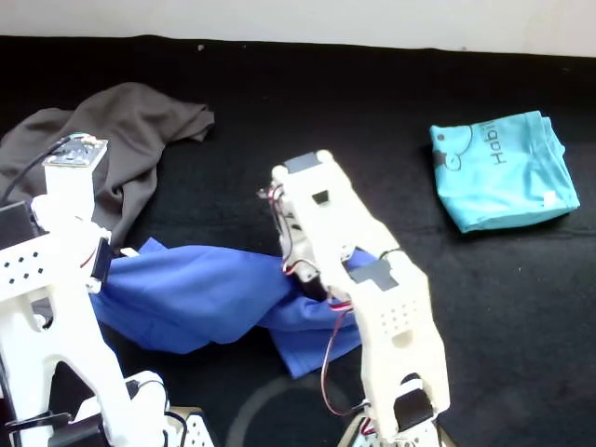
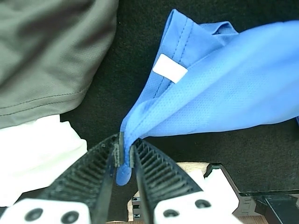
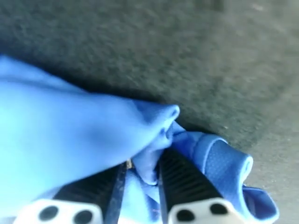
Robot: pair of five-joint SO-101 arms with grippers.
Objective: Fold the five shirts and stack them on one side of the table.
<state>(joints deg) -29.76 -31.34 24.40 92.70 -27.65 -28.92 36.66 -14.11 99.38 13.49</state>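
**Both grippers pinch the blue shirt over the black table**

We see the royal-blue mesh shirt [image 1: 205, 289] stretched across the lower middle of the high view, between the two white arms. It lies on the black cloth-covered table [image 1: 326, 112]. Its left end rises toward the arm at the lower left of the frame, and its right end bunches under the arm at lower centre.

In the left wrist view, the left gripper [image 2: 125, 140] sits at the bottom centre of the frame. Its two black ribbed jaws are closed almost together on a thin fold at the shirt's edge, and a small tab of blue cloth pokes out below the pinch. From there the fabric fans out toward the upper right of that frame. A small white rectangular label [image 2: 170, 67] is sewn along a hem near the top centre.

In the right wrist view, the right gripper [image 3: 142, 161] is at the bottom centre. Its jaws are parted only by the wad of blue cloth they clamp. A rounded, stitched edge of the same shirt curls at the lower right of that frame.

The crumpled dark-grey shirt [image 1: 121, 130] lies unfolded in the upper left of the high view, near the blue shirt's left end; we cannot tell whether they touch. The folded turquoise shirt [image 1: 503, 172] with dark print rests at the upper right, well apart from both arms. In the left wrist view a white, soft-looking mass [image 2: 37, 154] lies at the lower left beside the grey shirt; we cannot tell what it is.
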